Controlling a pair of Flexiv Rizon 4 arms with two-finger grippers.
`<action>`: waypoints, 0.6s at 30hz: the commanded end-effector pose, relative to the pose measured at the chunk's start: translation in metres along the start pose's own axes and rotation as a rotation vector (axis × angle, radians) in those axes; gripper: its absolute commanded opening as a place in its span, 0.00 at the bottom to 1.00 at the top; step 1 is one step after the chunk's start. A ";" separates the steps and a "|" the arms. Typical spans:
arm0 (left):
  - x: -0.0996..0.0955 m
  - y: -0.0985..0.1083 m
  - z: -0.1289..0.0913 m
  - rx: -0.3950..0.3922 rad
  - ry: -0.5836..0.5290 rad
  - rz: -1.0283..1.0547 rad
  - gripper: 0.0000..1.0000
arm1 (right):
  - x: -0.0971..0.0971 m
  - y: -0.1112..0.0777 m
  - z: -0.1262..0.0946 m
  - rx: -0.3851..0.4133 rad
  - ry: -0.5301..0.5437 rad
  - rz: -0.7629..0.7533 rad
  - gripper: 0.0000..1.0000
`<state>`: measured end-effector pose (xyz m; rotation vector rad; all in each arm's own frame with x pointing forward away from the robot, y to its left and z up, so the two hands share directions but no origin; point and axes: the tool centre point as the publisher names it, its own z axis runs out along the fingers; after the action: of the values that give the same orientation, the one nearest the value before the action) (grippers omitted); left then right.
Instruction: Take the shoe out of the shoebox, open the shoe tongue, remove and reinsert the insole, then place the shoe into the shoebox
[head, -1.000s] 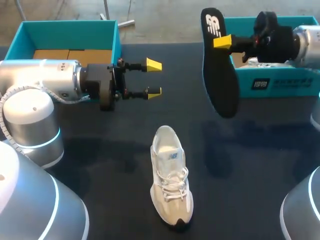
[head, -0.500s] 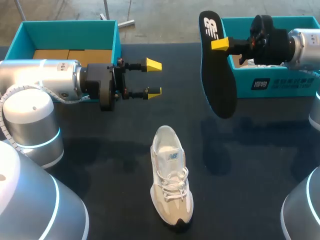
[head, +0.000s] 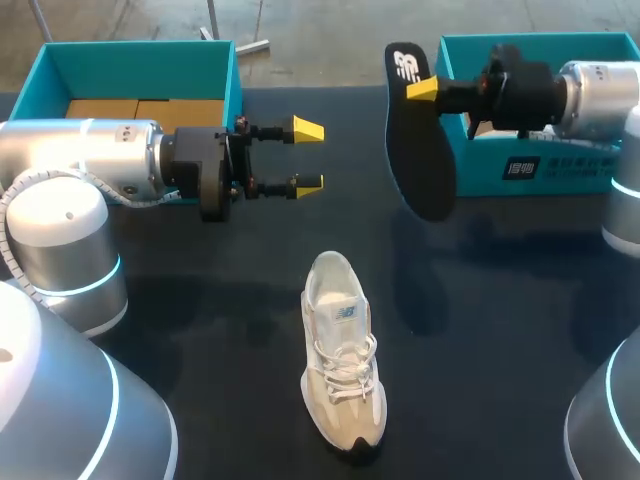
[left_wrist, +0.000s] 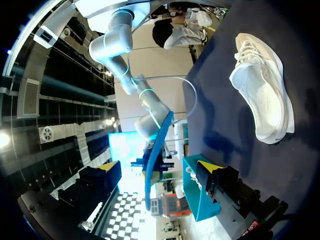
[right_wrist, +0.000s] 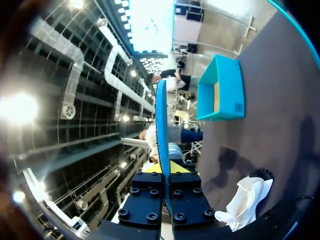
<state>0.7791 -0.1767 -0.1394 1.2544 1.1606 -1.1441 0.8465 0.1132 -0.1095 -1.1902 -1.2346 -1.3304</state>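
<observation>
**Insole out and in your right claw, shoe waiting on the counter**

Your right claw (head: 421, 88) is clamped on the insole (head: 420, 165) near its heel end, one yellow tip pressed on the black top face by the white logo. The right wrist view shows the insole edge-on between both fingers, its rim teal. It hangs from that grip in the air, toe end lowest, above the counter (head: 200, 300) and just beside the near left corner of the right box (head: 560, 168). It touches neither the counter nor the box, and it throws a shadow on the dark surface below.

The shoe (head: 342, 365) is well apart from the insole. It stands upright on its sole on the near middle of the counter, outside both boxes. Its toe points toward your side, and its heel and mouth face the boxes. The laces are in place over the tongue.

Your left claw (head: 308, 156) hovers over the counter beside the left box (head: 233, 85), beyond the shoe's heel. Its fingers are apart with nothing between them. From the left wrist view you see the shoe ahead and off to one side.

The left box sits at the far left corner, with brown cardboard showing on its floor. The right box sits at the far right, behind your right arm's wrist.
</observation>
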 end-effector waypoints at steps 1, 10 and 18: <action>0.001 -0.001 0.001 -0.002 -0.001 0.002 1.00 | -0.003 0.007 0.007 0.016 -0.019 0.029 0.00; 0.001 -0.001 0.001 -0.002 -0.001 0.002 1.00 | -0.003 0.007 0.008 0.025 -0.025 0.035 0.00; 0.002 0.005 0.013 -0.004 0.002 0.011 1.00 | -0.003 0.007 0.008 0.025 -0.025 0.035 0.00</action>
<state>0.7803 -0.1806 -0.1402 1.2598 1.1532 -1.1347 0.8539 0.1198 -0.1117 -1.2072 -1.2378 -1.2769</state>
